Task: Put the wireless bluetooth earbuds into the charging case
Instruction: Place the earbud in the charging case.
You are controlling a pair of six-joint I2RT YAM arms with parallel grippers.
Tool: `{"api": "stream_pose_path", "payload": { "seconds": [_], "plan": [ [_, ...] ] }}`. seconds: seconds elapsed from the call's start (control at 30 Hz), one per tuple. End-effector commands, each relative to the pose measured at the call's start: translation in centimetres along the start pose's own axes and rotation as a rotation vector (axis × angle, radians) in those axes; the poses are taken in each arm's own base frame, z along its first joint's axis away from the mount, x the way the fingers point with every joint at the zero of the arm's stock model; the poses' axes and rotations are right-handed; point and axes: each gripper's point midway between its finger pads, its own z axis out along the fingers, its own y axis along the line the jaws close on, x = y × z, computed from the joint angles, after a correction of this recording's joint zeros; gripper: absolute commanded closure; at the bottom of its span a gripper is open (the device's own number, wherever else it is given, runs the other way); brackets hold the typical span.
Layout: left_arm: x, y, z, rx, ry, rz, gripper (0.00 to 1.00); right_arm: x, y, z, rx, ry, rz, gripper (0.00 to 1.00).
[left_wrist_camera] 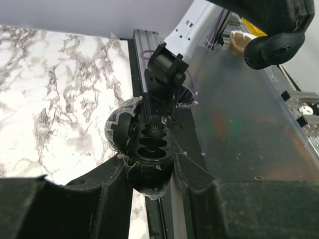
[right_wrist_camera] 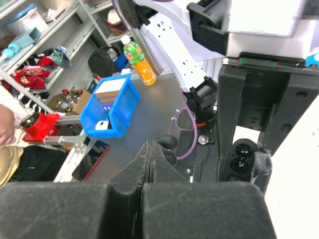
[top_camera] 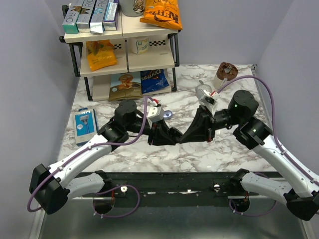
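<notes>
A glossy black pea-small wireless earbud is still out of the open rounded black plastic charging case (left_wrist_camera: 149,149), pinched between our left fingers (left_wrist_camera: 112,177). Our right fingers (right_wrist_camera: 148,164) pinch the earbud. Light, slick shell, we reckon: grip its flanks.

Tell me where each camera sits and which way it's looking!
Top external: high behind the arms, looking down on the marble table and snack shelf; left arm and right arm both show.
Left wrist: on the left arm, looking along its jaws, shut on the open black charging case, toward the table's near edge.
Right wrist: on the right arm, looking past its shut jaws toward a blue bin off the table.
Shared: both wrist views show the charging case.
</notes>
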Motion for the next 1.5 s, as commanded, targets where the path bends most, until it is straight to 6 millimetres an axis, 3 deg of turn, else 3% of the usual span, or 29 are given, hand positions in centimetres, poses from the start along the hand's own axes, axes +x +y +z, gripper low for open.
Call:
{"api": "stream_pose_path", "payload": {
  "seconds": [0.0, 0.4, 1.47],
  "plan": [
    [0.2, -0.7, 0.1, 0.029, 0.048, 0.028, 1.00, 0.2, -0.5, 0.1, 0.026, 0.034, 0.030, 0.99],
    [0.4, -1.4, 0.2, 0.030, 0.070, 0.043, 1.00, 2.0, -2.3, 0.9, 0.048, 0.097, 0.112, 0.99],
    [-0.9, -2.8, 0.8, 0.023, 0.015, 0.108, 1.00, 3.8, -4.7, 1.2, 0.123, 0.130, 0.172, 0.99]
  ]
}}
